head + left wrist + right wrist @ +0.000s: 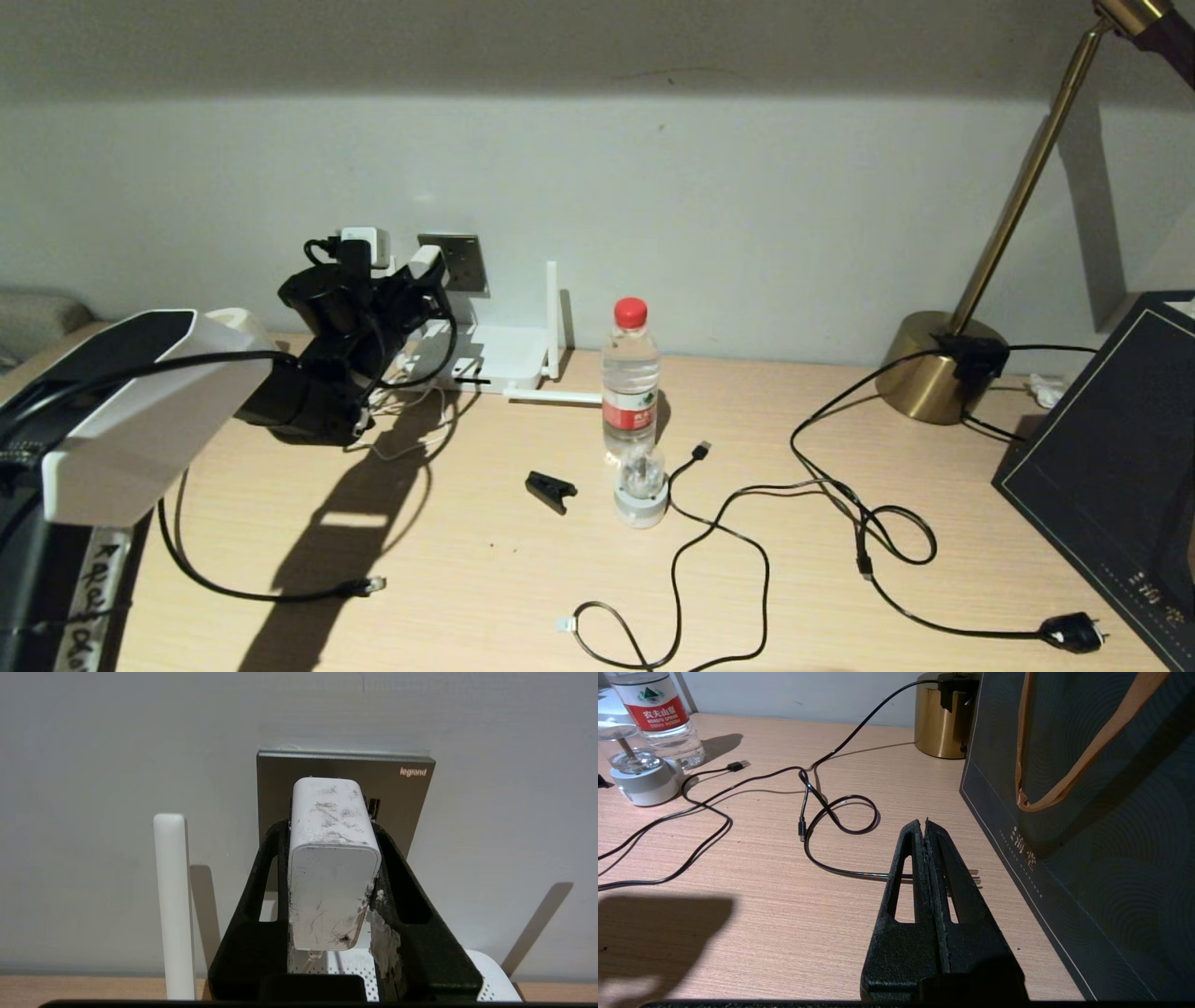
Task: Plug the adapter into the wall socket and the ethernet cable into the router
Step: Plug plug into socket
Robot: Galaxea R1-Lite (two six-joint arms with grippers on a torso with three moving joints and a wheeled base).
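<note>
Meanwhile, at lower left of the head view, the ethernet cable (280,590) is seen lying loose on the desk (467,579). Left of centre, the adapter (332,868) is pinched between the fingers of the left gripper (331,830) and held against the wall socket (402,793) (above the router (495,355)). At right, the right gripper (924,823) is pressed together, holding nothing, above the desk.

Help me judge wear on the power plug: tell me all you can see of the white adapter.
The adapter is a small white rounded plastic block, scuffed with grey marks, chipped near one lower edge. The left gripper clamps its two sides, holding it level before the grey wall socket. A thin white cord shows just below it. Whether its pins are in the socket cannot be seen.
</note>
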